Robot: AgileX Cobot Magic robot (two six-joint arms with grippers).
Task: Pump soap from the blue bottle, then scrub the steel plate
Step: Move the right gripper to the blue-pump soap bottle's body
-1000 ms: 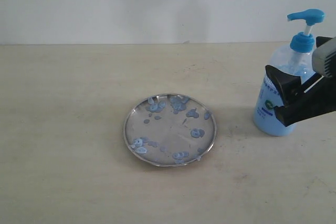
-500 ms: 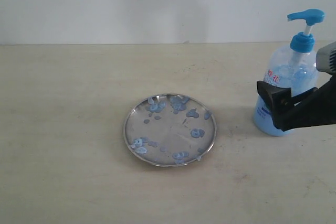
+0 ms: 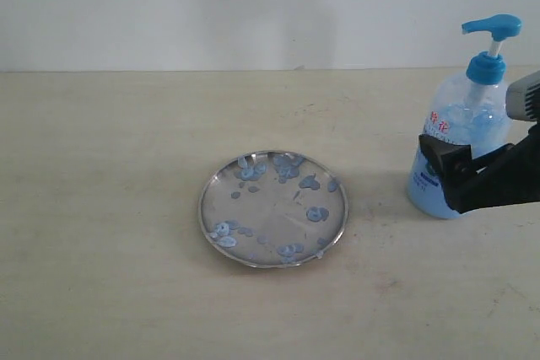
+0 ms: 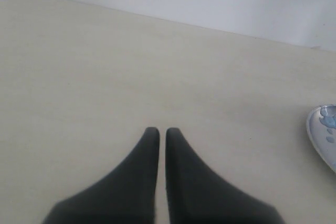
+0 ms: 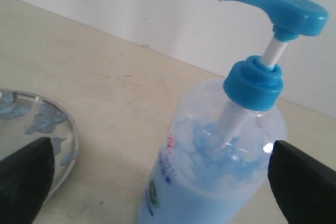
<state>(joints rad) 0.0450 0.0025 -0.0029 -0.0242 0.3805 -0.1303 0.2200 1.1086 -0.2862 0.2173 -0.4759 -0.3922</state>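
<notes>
The blue bottle (image 3: 460,137) stands upright at the table's right, with light blue soap (image 3: 440,198) in its lower half and its pump head (image 3: 492,25) raised. My right gripper (image 3: 456,176) is open at the bottle's lower body. In the right wrist view the bottle (image 5: 210,171) stands between the wide-apart fingertips (image 5: 26,177) of the right gripper (image 5: 163,182). The steel plate (image 3: 205,208), speckled with blue-grey soap blobs (image 3: 317,213), lies mid-table, left of the bottle. My left gripper (image 4: 162,132) is shut on nothing, over bare table, out of the exterior view.
A pale wall (image 3: 253,6) runs along the table's far edge, just behind the bottle. The plate's rim (image 4: 321,135) shows at one side of the left wrist view, and the plate's rim (image 5: 71,145) also shows in the right wrist view.
My right gripper has dropped and levelled out from a tilted pose, settling around the bottle's lower body. The bottle and the plate have not moved.
</notes>
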